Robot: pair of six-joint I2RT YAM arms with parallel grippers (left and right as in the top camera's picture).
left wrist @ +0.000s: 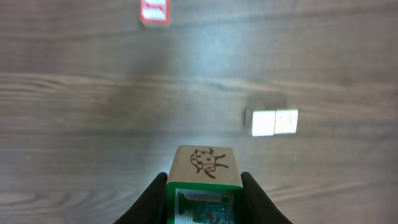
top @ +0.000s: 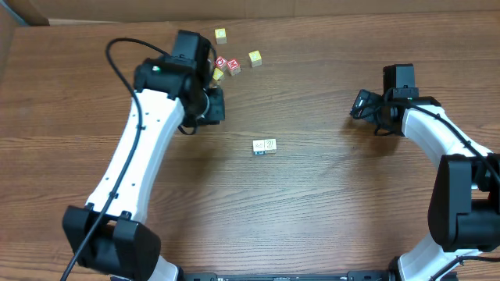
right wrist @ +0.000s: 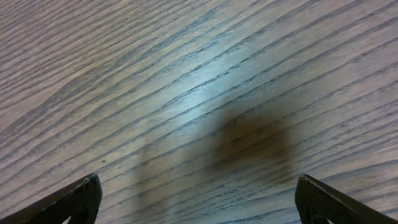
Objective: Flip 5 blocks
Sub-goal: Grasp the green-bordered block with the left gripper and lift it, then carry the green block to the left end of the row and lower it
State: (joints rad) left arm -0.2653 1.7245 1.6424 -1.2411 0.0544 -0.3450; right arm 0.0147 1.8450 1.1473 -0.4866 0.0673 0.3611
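Gripped between the left jaws: ladybird block point(left wrist: 203, 177) - pale top face with a brown ladybird drawing, green-bordered printed face turned toward the wrist camera. Lying mid-tabletop: pair of whitish blocks point(top: 265, 146), touching side by side in a short row - prints too faint to read.

Two touching whitish blocks point(top: 265, 146) are laid on the wooden table point(top: 328, 211), right of the left pincer point(left wrist: 204, 190); red cubes point(top: 233, 68) and yellow cubes point(top: 255, 58) are scattered beyond it.
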